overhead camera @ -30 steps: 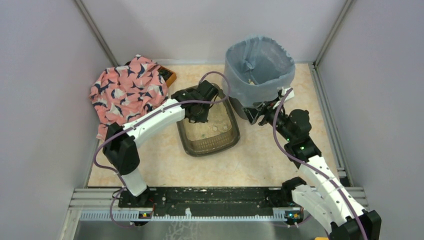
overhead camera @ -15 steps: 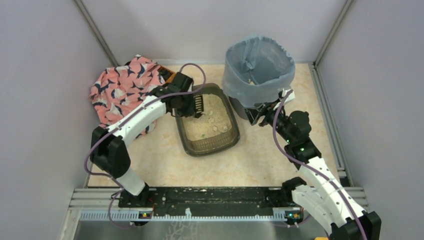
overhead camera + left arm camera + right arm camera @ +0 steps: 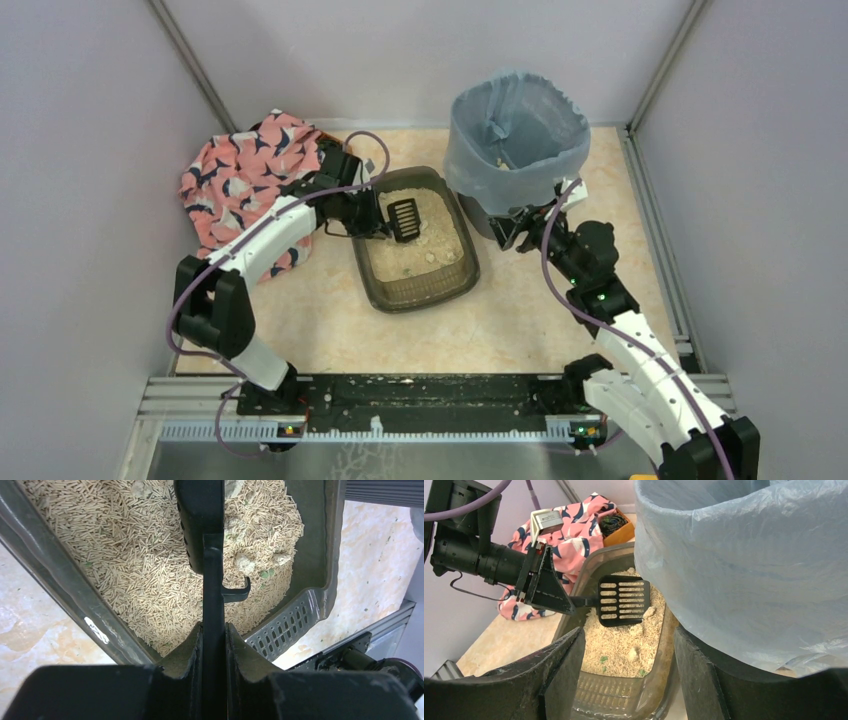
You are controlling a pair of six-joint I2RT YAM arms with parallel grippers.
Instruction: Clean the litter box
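Now that our left pincer (image 3: pixel 380 222), clamped on the scoop (image 3: pixel 403 219), has swung back over the box (image 3: pixel 420 300), we can scoop again; the right pincer (image 3: pixel 518 228) stands apart.

Bright, even overhead light, soft shadows. Small glare on the litter box (image 3: pixel 95 629) rim; wrist views blur along lower edges.

— What sort of place is this looking like?
— A robotics lab test cell. Plain grey panels (image 3: pixel 80 150) are enclosing a table (image 3: pixel 520 320), and robot arms (image 3: pixel 640 350) are standing bolted to a mounting rail (image 3: pixel 430 392).
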